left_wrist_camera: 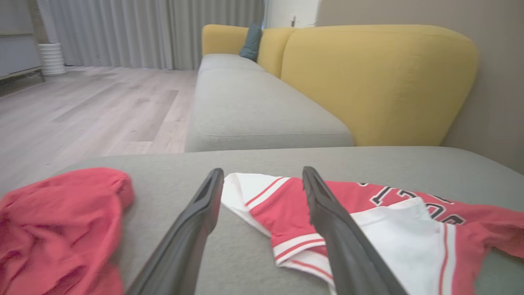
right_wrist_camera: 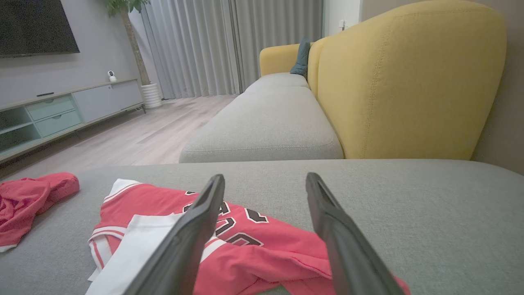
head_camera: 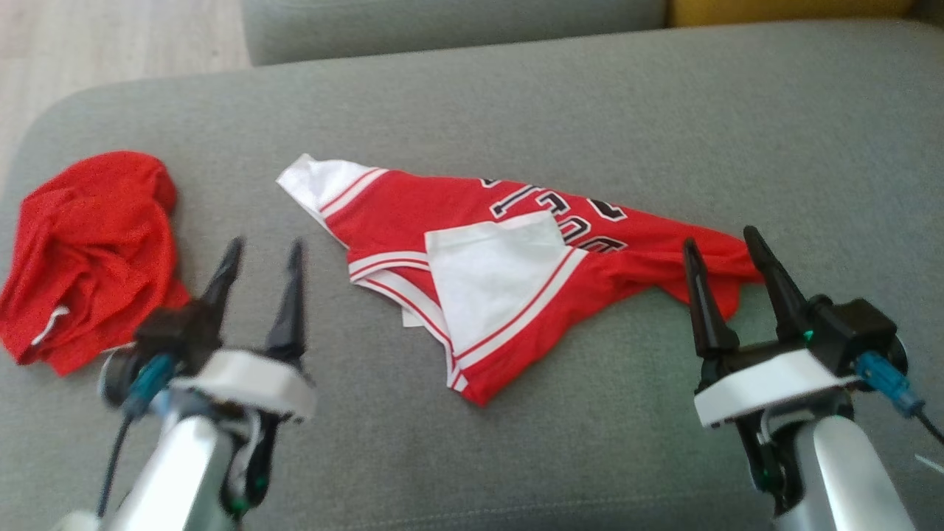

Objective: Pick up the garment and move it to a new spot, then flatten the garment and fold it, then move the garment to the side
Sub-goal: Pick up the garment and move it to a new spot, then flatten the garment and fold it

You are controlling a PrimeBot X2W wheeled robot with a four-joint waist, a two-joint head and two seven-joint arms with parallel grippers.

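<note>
The left gripper [head_camera: 266, 245] stands with its two dark fingers spread wide and nothing between them, above the grey sofa cushion [head_camera: 590, 110]. The right gripper [head_camera: 720, 237] is likewise parted wide and has hold of nothing. The garment [head_camera: 457, 221], a red jersey with white trim and black lettering, lies rumpled and partly folded over itself on the cushion between the two grippers, ahead of their fingertips. Its white-edged end lies just to the right of the left gripper; in the left wrist view that gripper's right-hand finger [left_wrist_camera: 327, 213] crosses in front of the cloth. Its plain red end lies under and between the fingers of the right gripper, though I cannot tell whether they touch it. A second, crumpled red cloth [head_camera: 88, 251] lies just to the left of the left gripper, apart from the jersey. Beyond both grippers rises a yellow backrest [left_wrist_camera: 376, 82].
</note>
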